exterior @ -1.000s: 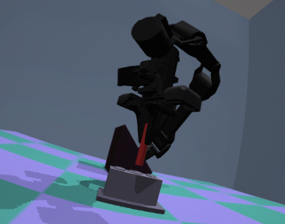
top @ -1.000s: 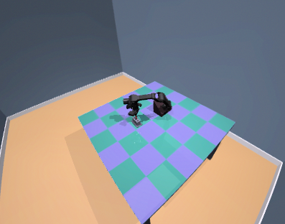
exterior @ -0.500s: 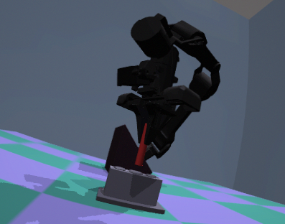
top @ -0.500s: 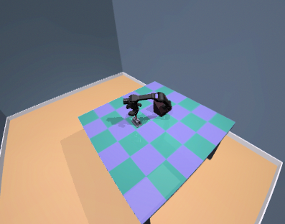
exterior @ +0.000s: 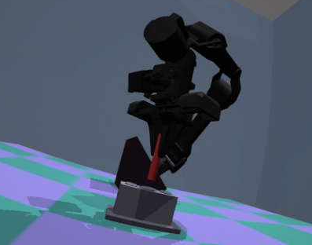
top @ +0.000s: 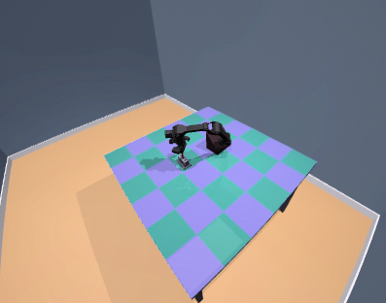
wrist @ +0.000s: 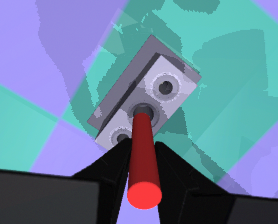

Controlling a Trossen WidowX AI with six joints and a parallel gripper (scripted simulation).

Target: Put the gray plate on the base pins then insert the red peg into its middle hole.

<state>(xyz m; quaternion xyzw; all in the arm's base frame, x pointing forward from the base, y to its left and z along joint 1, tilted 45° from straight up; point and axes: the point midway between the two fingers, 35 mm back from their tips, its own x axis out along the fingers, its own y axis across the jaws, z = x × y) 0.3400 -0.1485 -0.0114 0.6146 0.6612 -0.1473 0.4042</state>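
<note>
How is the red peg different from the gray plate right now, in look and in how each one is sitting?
The red peg is a slim round rod; the gray plate is a flat block with three holes. The peg is clamped in the pincer above the table, while the plate rests on the base. The peg leans in the exterior view; the plate lies level. The peg is bright red, the plate dull gray. The peg's tip lines up with the plate's middle hole.
</note>
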